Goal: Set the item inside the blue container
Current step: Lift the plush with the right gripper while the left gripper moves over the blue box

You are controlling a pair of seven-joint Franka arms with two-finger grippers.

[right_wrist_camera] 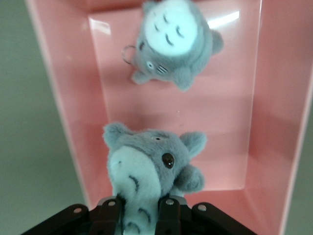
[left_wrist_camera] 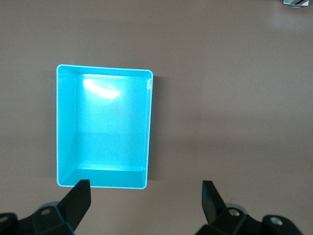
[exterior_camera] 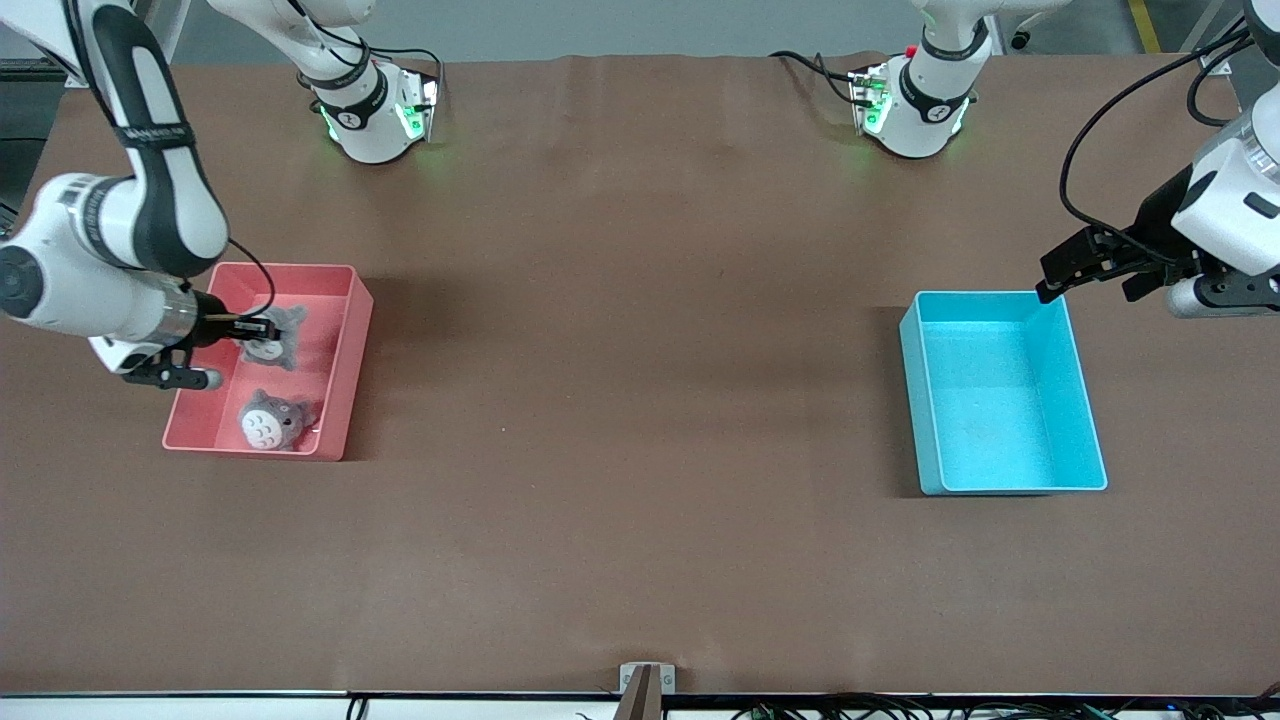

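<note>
Brown table covering carries the blue container (exterior_camera: 1003, 400) toward the left arm's end, empty and open-topped to receive. At the other end, a grey plush toy (exterior_camera: 268, 423) lies in the pink bin (exterior_camera: 345, 385); just farther, the right gripper (exterior_camera: 256, 328) pinches a second plush (exterior_camera: 276, 342), ready to lift. Over the container's corner, the left gripper (exterior_camera: 1085, 272) waits, fingers spread.

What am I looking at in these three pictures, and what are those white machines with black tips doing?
They are two robot arms at a brown table, each ending in a two-finger pincer. One picture looks down from across the table; the other two come from cameras on the arms' wrists. The right pincer is down in a pink bin and shut on a grey plush toy. A second grey plush toy lies in the same bin, nearer the front camera. The left pincer waits open above the table beside the empty blue container, at the left arm's end. The toy is meant to go there.
</note>
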